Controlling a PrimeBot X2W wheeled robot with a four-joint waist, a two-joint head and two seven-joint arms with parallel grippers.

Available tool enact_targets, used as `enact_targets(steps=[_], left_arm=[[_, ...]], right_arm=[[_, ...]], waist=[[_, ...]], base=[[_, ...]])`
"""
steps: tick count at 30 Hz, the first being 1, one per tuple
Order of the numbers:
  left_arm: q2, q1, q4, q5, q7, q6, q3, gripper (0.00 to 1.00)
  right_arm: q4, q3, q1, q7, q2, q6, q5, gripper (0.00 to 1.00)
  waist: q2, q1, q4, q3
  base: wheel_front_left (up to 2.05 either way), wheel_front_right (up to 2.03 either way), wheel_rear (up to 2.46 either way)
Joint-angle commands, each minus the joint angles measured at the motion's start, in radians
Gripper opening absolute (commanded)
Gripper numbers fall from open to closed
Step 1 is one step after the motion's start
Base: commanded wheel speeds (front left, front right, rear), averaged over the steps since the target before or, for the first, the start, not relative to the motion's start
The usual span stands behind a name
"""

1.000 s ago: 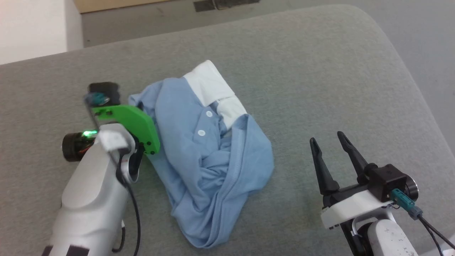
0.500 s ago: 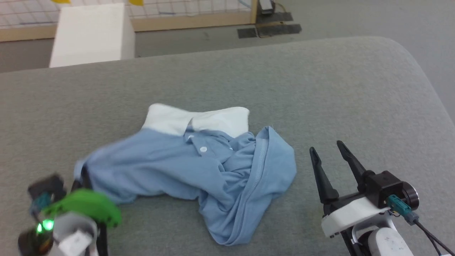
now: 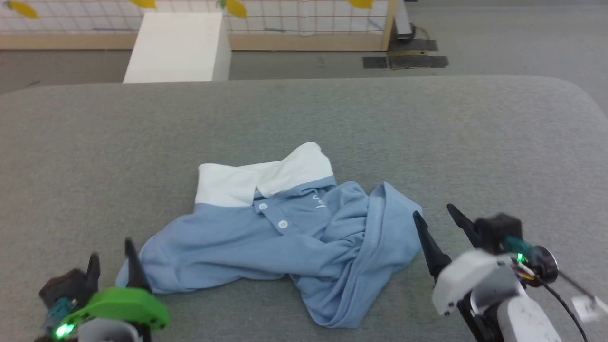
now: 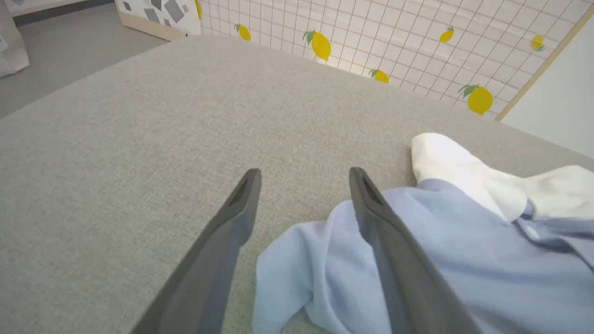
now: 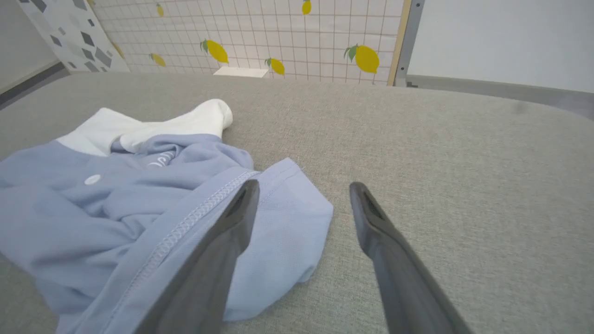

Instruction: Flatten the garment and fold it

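The garment (image 3: 285, 232), a light blue polo shirt with a white collar (image 3: 259, 178) and white buttons, lies crumpled on the grey padded surface. Its collar points away from me and its right part is bunched in folds. My left gripper (image 3: 110, 251) is open at the shirt's near left edge. In the left wrist view the gripper (image 4: 304, 172) has loose blue fabric (image 4: 287, 278) lying between its fingers, unclamped. My right gripper (image 3: 433, 212) stands open beside the shirt's right edge. The right wrist view shows that gripper (image 5: 304, 185) over a folded corner (image 5: 287, 222).
The grey padded table (image 3: 427, 123) stretches wide, with rounded far corners. Beyond its far edge stand a white box (image 3: 178, 47) and a mesh fence with lemon prints (image 3: 304, 19). A dark mat (image 3: 403, 61) lies on the floor.
The head view has shifted. My left gripper, shut on the shirt's left edge, drew it out toward the near left, then opened and let go. The right gripper stayed open.
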Motion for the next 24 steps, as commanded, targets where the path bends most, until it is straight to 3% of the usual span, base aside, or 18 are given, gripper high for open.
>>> enact_targets(steps=[1, 5, 13, 14, 15, 16, 17, 24], left_arm=[[-0.014, -0.036, -0.004, 0.023, -0.04, -0.013, -0.007, 1.0], [-0.046, -0.088, -0.006, 0.076, -0.094, -0.043, -0.026, 1.0], [-0.118, -0.137, 0.014, 0.142, -0.103, -0.107, -0.009, 1.0], [-0.127, -0.135, 0.02, 0.145, -0.103, -0.113, 0.0, 1.0], [-0.132, -0.134, 0.024, 0.151, -0.103, -0.117, 0.006, 1.0], [-0.138, -0.133, 0.028, 0.157, -0.103, -0.122, 0.016, 1.0], [-0.143, -0.131, 0.031, 0.16, -0.103, -0.127, 0.024, 1.0], [-0.16, -0.116, 0.07, 0.184, -0.104, -0.161, 0.067, 1.0]], right_arm=[[0.012, 0.0, -0.037, 0.051, 0.0, -0.002, 0.011, 1.0], [0.053, -0.015, -0.108, 0.215, 0.0, -0.002, 0.023, 1.0], [0.176, -0.028, -0.185, 0.579, 0.0, -0.002, 0.057, 1.0], [0.178, -0.018, -0.18, 0.622, 0.0, -0.002, 0.087, 0.85], [0.174, -0.01, -0.174, 0.65, 0.0, -0.002, 0.109, 0.42], [0.16, -0.001, -0.165, 0.671, 0.0, -0.002, 0.135, 0.08], [0.144, 0.002, -0.156, 0.675, 0.0, -0.002, 0.154, 0.0], [-0.123, -0.009, -0.028, 0.553, 0.0, -0.002, 0.265, 0.0]], waist=[[0.0031, 0.0, 0.032, 0.022], [0.0031, 0.0, 0.065, 0.055], [0.0031, 0.0, 0.111, 0.103], [0.0031, 0.0, 0.113, 0.104], [0.0031, 0.0, 0.114, 0.103], [0.0031, 0.0, 0.114, 0.1], [0.0031, 0.0, 0.114, 0.097], [0.0031, 0.0, 0.09, 0.045]], base=[[0.0, 0.0, 0.0], [0.0, 0.0, 0.0], [0.0, 0.0, 0.0], [0.0, 0.0, 0.0], [0.0, 0.0, 0.0], [0.0, 0.0, 0.0], [0.0, 0.0, 0.0], [0.0, 0.0, 0.0]])
